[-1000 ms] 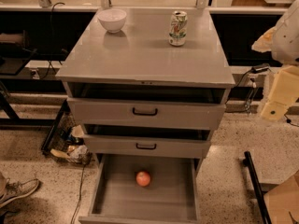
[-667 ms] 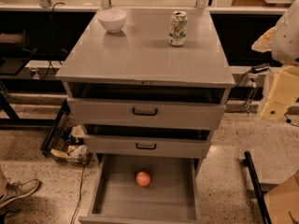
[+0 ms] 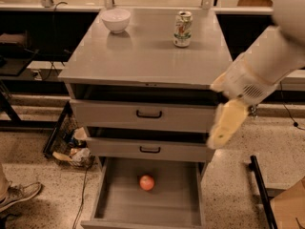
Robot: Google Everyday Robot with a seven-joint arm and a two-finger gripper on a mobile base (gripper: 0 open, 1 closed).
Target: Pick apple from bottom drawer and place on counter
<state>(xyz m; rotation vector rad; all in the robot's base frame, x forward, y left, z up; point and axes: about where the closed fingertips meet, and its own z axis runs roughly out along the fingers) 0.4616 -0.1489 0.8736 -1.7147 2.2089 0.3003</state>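
Quick look from my end: the apple is sitting on the floor of the bottom drawer, which is pulled right out toward the near side. It's roughly in the middle left to right, a bit closer to the far end, and it isn't touching any of the drawer walls. The gripper is hanging off the right side of the cabinet at about the height of the top drawer, so it's well above the apple and off to its right. Its fingers look spread to me, one cream finger pointing down and to the left and a shorter bit showing above it, with nothing between them. The white arm comes in from the upper right corner. Up on the bench there's a white bowl at the far left and a soda can standing upright at the far right, well apart from each other. The top drawer and the middle drawer are both out just a little, each with a black handle. On the floor left of the cabinet there's some clutter, and a shoe pokes in at the left edge.
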